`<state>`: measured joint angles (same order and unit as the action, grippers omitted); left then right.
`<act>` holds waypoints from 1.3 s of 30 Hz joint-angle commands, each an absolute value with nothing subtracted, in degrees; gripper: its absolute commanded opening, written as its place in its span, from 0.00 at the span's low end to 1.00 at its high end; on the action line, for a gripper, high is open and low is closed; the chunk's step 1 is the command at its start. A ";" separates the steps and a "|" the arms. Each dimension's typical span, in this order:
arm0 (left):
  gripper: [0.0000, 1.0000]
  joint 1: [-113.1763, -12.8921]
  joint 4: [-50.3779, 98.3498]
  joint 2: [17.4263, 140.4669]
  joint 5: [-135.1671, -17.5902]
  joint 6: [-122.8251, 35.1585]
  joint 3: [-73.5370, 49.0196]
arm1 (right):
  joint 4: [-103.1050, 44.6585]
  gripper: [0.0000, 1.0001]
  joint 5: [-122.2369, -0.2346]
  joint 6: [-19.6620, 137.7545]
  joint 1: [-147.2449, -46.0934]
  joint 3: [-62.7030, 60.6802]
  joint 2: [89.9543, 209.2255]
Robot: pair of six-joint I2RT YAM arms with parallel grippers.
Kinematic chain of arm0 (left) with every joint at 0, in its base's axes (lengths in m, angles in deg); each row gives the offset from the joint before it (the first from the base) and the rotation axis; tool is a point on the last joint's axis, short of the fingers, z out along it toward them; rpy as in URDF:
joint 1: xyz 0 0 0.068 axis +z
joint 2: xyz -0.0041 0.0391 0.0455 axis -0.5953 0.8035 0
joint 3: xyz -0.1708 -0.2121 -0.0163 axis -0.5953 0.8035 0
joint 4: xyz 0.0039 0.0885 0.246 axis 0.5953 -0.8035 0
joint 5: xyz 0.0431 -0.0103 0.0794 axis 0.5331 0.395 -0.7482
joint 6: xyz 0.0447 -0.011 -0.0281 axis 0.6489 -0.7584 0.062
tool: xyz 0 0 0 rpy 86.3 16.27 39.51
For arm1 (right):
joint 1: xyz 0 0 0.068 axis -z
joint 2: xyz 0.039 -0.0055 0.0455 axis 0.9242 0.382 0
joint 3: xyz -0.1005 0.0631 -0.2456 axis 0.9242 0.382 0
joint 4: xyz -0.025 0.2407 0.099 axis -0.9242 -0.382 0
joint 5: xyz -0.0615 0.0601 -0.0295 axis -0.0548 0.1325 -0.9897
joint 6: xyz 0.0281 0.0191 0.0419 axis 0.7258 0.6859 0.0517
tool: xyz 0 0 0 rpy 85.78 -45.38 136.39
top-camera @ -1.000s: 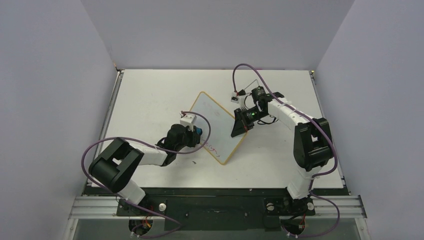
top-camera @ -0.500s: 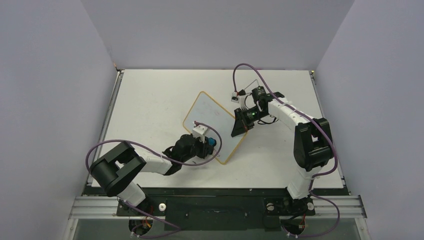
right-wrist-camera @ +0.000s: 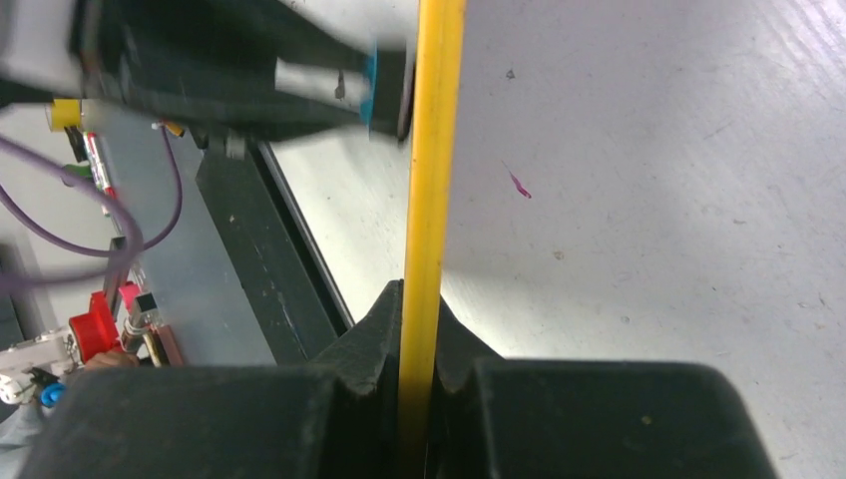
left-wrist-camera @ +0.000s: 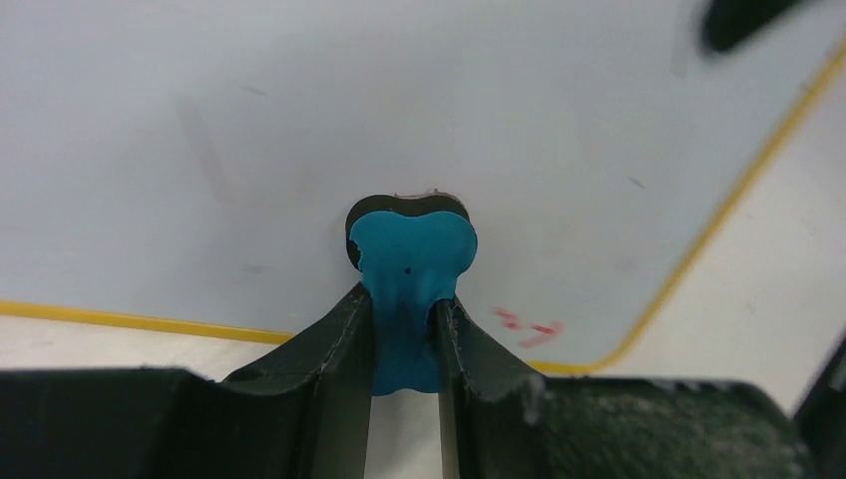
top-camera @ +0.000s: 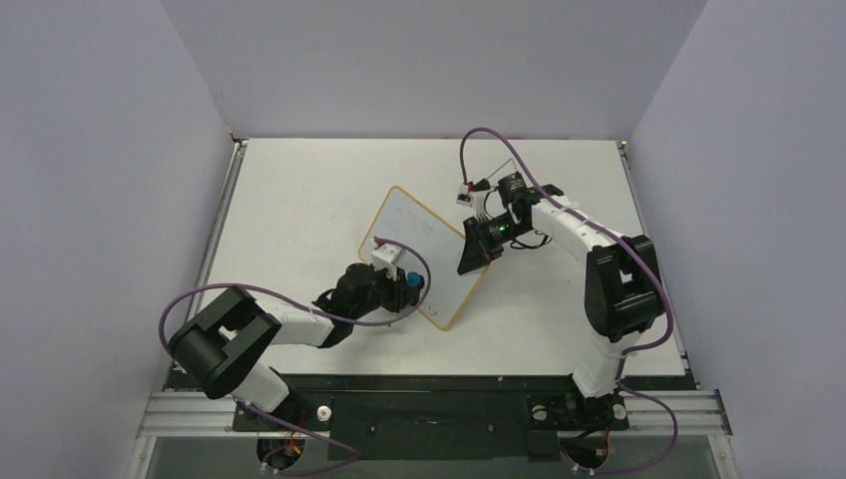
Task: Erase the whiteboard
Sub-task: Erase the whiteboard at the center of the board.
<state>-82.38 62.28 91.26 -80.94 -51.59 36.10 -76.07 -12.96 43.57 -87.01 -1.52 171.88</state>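
Left pincer [left-wrist-camera: 404, 309]: nearly closed, pinching the blue eraser [left-wrist-camera: 411, 254] by its waist. The felt sits flat on the board [left-wrist-camera: 299, 120]. Right pincer [right-wrist-camera: 419, 384]: fully closed on the board's frame [right-wrist-camera: 431, 170], bracing it.

Step in hand, as I read it: clearing the last red marks [left-wrist-camera: 529, 326]. In the left wrist view they sit at 4 o'clock of the eraser, just inside the frame's rounded corner. They're near the felt but not under it. The rest of the face in that view still has faint smudges.

To do it well:
- Slide toward 4 o'clock with the felt flat, no tilt onto an edge.
- Press lightly. The board is propped up and clamped at one edge only, so a hard push would likely pivot it about the right grip or skid it.
- Use short overlapping passes, since red ink probably smears on one stroke.
- Stop at the frame. Running off the corner could snag the felt or flick the eraser out of a waist-only pinch.
- Don't loosen the right clamp until the wipe is finished.

Layout, top view: the board stands mid-table [top-camera: 299, 190], face toward the left arm. The left pincer and eraser are at the board's 7 o'clock, near its lower corner. The right pincer is at its 3 o'clock edge.
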 commanded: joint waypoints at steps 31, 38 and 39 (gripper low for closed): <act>0.00 -88.11 69.28 96.73 -80.98 -50.23 34.18 | -73.78 0.00 -10.14 40.72 -88.81 -1.84 170.06; 0.00 -97.53 71.68 101.72 -84.15 -53.29 32.76 | -73.80 0.00 -10.07 40.77 -88.71 -1.82 169.56; 0.00 -97.84 71.42 102.22 -85.46 -53.40 32.53 | -73.78 0.00 -10.03 40.70 -88.66 -1.77 169.57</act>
